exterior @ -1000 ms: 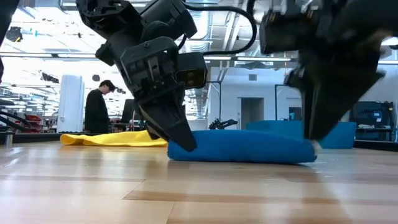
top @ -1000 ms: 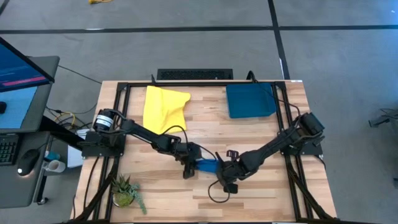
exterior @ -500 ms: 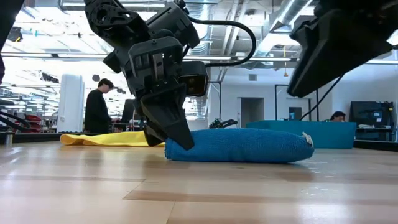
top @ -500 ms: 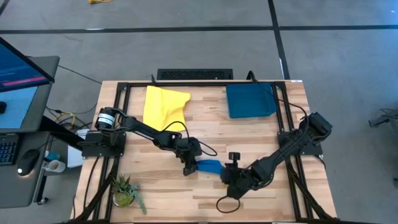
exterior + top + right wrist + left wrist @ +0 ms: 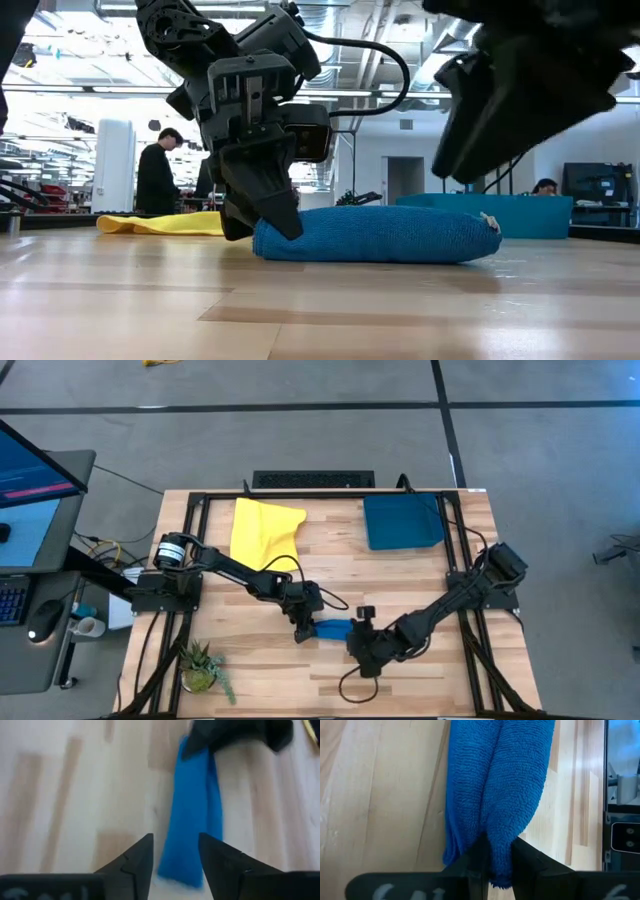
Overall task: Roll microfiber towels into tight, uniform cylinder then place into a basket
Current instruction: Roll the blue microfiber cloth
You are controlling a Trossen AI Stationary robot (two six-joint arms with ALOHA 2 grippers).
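The blue towel (image 5: 334, 628) lies rolled into a short cylinder on the table's near middle; it also shows in the low view (image 5: 385, 234). My left gripper (image 5: 303, 630) is shut on its left end. My right gripper (image 5: 360, 642) is open and hangs above the roll's right end (image 5: 487, 224), touching nothing; in its wrist view (image 5: 175, 862) the fingers stand on either side of that end. The yellow towel (image 5: 264, 532) lies spread flat at the far left. The teal basket (image 5: 402, 521) stands at the far right. My left gripper pinches the blue roll's left end (image 5: 498, 862) between its two fingers (image 5: 479, 860). The fingers come slanting down from the table's left and point along the roll. The roll lies on the table, stretching away from the fingers.
A small potted plant (image 5: 203, 665) stands at the near left corner. A monitor (image 5: 30, 490) is off the table's left side. A person (image 5: 157, 170) stands in the room behind. Bare wood lies between the roll and the basket.
My right gripper has come off the roll's right end, risen, swung out toward the near right, and come back above that end. My left gripper has kept its hold and tipped a little steeper; the roll's left end has shifted slightly toward the left.
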